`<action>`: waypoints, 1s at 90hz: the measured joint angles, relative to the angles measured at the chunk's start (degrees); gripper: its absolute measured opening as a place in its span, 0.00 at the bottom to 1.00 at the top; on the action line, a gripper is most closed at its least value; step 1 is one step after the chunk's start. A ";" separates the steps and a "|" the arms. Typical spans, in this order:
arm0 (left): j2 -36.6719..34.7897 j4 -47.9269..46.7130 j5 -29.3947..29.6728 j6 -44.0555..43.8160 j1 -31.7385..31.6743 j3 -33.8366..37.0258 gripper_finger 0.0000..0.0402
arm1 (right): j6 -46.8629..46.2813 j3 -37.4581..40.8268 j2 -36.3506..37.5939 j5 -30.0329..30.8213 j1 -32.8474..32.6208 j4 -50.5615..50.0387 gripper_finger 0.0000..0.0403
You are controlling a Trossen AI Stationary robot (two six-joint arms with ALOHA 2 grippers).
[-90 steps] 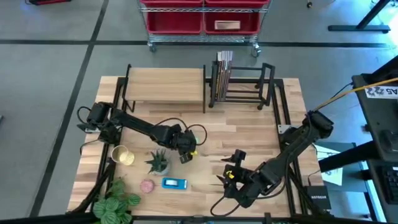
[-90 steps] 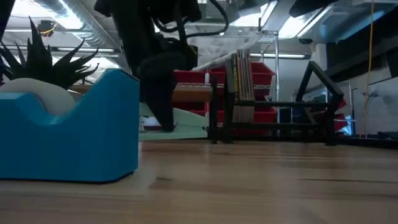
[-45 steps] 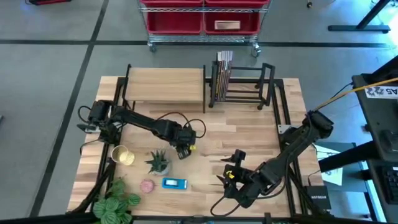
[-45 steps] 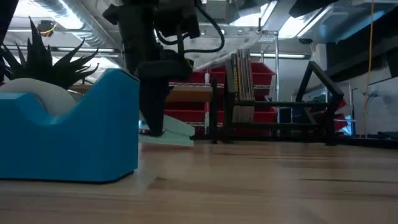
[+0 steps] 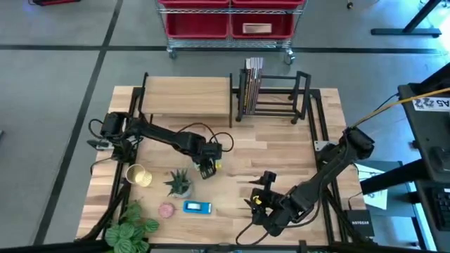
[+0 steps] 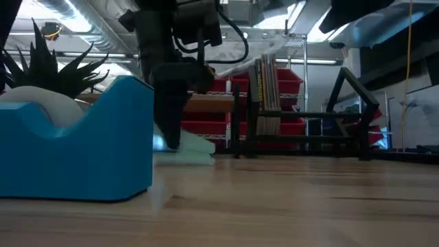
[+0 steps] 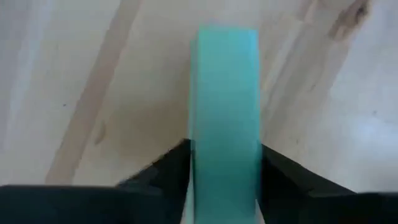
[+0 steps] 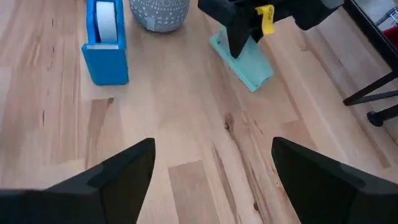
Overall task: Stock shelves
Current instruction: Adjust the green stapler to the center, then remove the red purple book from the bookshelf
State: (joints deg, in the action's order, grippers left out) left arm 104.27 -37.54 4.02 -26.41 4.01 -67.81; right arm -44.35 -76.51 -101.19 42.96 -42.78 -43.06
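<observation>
While the potted succulent point(image 5: 178, 184) and the blue tape dispenser point(image 5: 197, 207) sit just to its left on the table point(image 5: 232, 151), the left gripper point(image 5: 206, 169) is down at the tabletop, its two fingers point(image 7: 163, 171) closed against the sides of a flat teal block point(image 8: 241, 55) that lies on the wood. Well beyond it stand the wood-topped shelf point(image 5: 187, 96) and, to the right of that, the black book rack point(image 5: 275, 95) holding a few books. Further right, near the table's front edge, the right gripper point(image 8: 211, 177) hovers with its fingers spread wide, holding nothing.
</observation>
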 joint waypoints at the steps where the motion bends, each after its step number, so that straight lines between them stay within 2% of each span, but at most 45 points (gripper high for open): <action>1: 0.00 -0.04 -0.01 -0.02 0.00 0.00 0.38 | 0.03 0.00 0.00 0.01 0.00 0.01 0.76; 18: 0.00 1.93 0.19 3.57 -0.34 0.00 0.40 | 0.81 0.00 0.00 0.06 0.00 0.11 0.76; 30: 0.00 2.47 0.45 2.99 -0.66 0.00 0.42 | 1.06 0.00 0.00 0.08 0.00 0.15 0.76; 41: 0.00 0.28 0.36 4.59 -1.67 0.00 0.50 | 1.13 0.00 0.00 1.15 0.00 0.17 0.76; 54: 0.00 -0.94 0.22 6.48 -4.54 0.02 0.64 | 1.17 0.00 0.00 3.26 0.00 0.69 0.76; 64: -0.47 -1.40 -2.55 7.31 -6.75 0.02 0.73 | 1.25 -0.20 0.00 5.16 0.00 1.23 0.76; 79: -3.46 -2.56 -3.74 7.12 -7.66 -0.63 0.77 | 2.56 -1.89 0.02 7.66 0.00 1.00 0.76; 90: -7.74 -2.42 -3.77 7.01 -6.62 -1.42 0.77 | 2.41 -4.20 0.04 11.93 0.04 -0.74 0.76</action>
State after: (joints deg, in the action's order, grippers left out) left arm 96.52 -39.96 0.25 -19.40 -2.61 -69.23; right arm -41.94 -80.71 -101.15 54.89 -42.74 -43.81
